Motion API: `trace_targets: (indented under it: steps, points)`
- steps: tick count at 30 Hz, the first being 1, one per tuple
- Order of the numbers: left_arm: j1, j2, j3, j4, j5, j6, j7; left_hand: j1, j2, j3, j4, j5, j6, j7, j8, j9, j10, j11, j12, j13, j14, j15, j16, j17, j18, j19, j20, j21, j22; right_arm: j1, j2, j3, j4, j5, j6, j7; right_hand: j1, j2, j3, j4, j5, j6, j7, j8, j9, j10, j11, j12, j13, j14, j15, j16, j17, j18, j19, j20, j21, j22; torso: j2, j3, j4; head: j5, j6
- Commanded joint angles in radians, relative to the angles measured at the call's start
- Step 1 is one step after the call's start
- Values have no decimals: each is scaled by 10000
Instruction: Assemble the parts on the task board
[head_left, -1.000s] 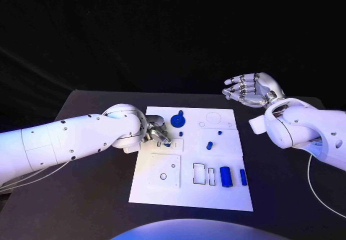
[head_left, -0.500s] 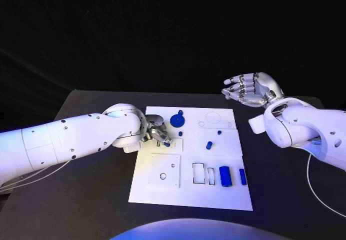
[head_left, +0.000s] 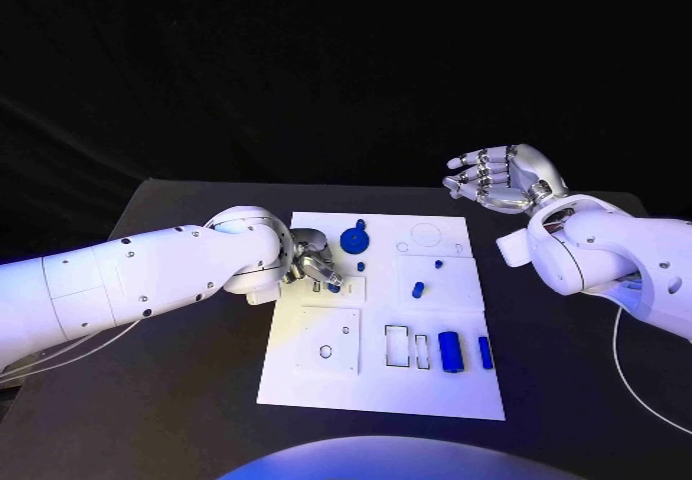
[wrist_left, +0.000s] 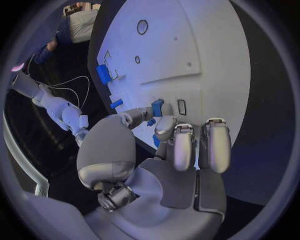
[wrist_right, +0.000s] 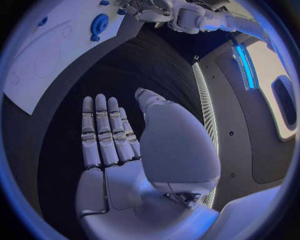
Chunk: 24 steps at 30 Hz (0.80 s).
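The white task board (head_left: 378, 385) lies in the middle of the table. My left hand (head_left: 313, 264) hovers low over the board's left edge, pinching a small blue part (head_left: 333, 287) just above a small rectangular recess. In the left wrist view, the same hand (wrist_left: 172, 150) holds the blue part (wrist_left: 156, 107) between thumb and fingertip. My right hand (head_left: 498, 176) is raised beyond the board's far right corner, open and empty. The right wrist view shows this hand (wrist_right: 115, 137) with straight fingers.
On the board lie a blue disc (head_left: 355, 240), small blue pegs (head_left: 418, 290) (head_left: 440, 265) (head_left: 361, 266), a blue cylinder (head_left: 453, 352) and a blue bar (head_left: 486, 353). Empty rectangular slots (head_left: 398, 346) lie beside the cylinder. Black table (head_left: 173, 400) surrounds the board.
My left hand has shifted very slightly over the recess with the blue part still in it. My right hand has not moved.
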Motion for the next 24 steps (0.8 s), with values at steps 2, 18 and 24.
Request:
trace_targets:
  steps: [2, 18, 24]
  points:
    - [-42, 49, -34, 24, 140, 323, 31, -6, 92, -331, 170, -54, 260, -277, -53, -19, 70, 5, 54, 20, 771, -96, 21, 1649, -112, 2, -62, 36, 351, -10, 12, 1, 0, -9, 135, 95, -116, -8, -55, -1, -37, -49, 166, -40, -12, 15, 68, -20, -22, 9, 58, -44, -20, 46, -1, 61, -64, -23, 3, 2, -3, 4, 2]
    - [-42, 57, -34, -8, 139, 293, 24, -25, 147, -1528, 676, -154, 379, -284, -177, -60, 67, 3, 59, 55, 771, -101, 17, 1651, -116, 17, -73, 23, 371, -16, 12, 1, -6, -9, 99, 118, -148, 14, -134, -10, -35, -49, 175, -45, -26, 2, 82, -8, -110, -84, 92, -154, -72, 36, -55, 87, -140, -127, 4, 1, -5, -7, 6]
    - [-41, 56, -33, -38, 134, 287, 20, -18, 166, -1788, 827, -186, 398, -281, -206, -67, 63, 6, 56, 59, 771, -100, 17, 1653, -118, 24, -73, 23, 382, -19, 13, 1, -9, -9, 101, 119, -162, 19, -157, -7, -36, -51, 179, -46, -29, 0, 87, -4, -130, -102, 100, -178, -84, 34, -69, 94, -158, -153, 1, 1, -4, -7, 5]
